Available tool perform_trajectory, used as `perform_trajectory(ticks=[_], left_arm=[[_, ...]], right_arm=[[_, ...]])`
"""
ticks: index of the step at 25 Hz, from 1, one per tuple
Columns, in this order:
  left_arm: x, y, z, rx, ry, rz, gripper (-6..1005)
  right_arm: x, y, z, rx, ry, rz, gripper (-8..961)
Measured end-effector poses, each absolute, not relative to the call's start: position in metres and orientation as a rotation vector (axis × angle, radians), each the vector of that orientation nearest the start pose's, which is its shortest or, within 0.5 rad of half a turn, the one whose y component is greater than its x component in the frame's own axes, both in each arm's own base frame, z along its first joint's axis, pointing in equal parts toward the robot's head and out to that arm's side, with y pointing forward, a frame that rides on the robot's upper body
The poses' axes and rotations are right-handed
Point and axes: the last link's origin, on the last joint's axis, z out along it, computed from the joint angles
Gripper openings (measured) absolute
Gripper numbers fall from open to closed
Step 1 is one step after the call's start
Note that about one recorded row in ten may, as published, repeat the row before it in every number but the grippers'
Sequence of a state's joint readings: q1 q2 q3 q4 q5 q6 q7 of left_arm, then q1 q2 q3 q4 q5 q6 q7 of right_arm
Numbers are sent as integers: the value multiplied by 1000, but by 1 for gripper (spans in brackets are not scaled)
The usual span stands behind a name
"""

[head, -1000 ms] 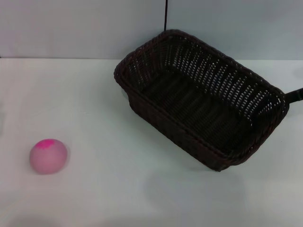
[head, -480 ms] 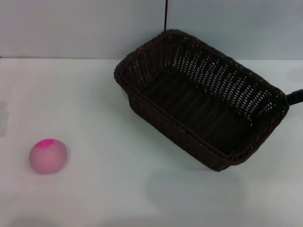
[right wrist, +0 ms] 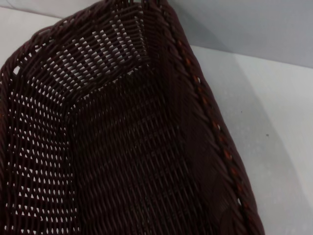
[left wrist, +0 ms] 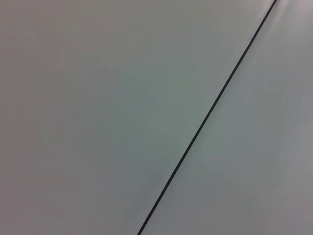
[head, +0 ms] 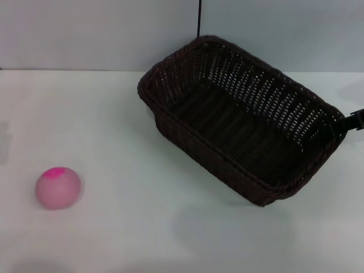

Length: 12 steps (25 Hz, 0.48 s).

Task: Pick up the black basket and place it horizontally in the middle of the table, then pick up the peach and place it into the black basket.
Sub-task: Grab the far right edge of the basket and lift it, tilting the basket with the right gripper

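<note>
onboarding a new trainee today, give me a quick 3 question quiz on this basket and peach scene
1. True or false: the peach lies inside the black basket.
2. Which side of the table holds the peach, by the robot's own sides? A) left B) right
3. Fill in: the basket sits ____ to the table's edges.

Key: 1 false, it lies on the table apart from the basket; 2 A; 3 diagonal. The right end effector shows at the basket's right end.

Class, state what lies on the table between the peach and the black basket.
Head view: only bare table between the peach and the black basket.
</note>
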State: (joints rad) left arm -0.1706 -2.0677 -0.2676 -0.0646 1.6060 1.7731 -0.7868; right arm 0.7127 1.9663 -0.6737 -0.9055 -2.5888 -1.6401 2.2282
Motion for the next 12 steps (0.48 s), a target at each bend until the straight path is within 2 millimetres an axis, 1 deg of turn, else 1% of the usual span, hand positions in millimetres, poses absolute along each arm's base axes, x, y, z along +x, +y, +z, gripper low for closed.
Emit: perform_trajectory(ticks=[3,9,12], left_arm=[[-364,206,50,-1192,-711,-1324,687],[-364,206,48,-1196,-720,-1322,687],[-364,205,48,-1195,-721,-1321,686]], right_arm=[[266,374,72,-2516,1362,-75,618],[269,373,72,-2500,1366,-54,421],[270,372,71,-2503,1364,-22,370]])
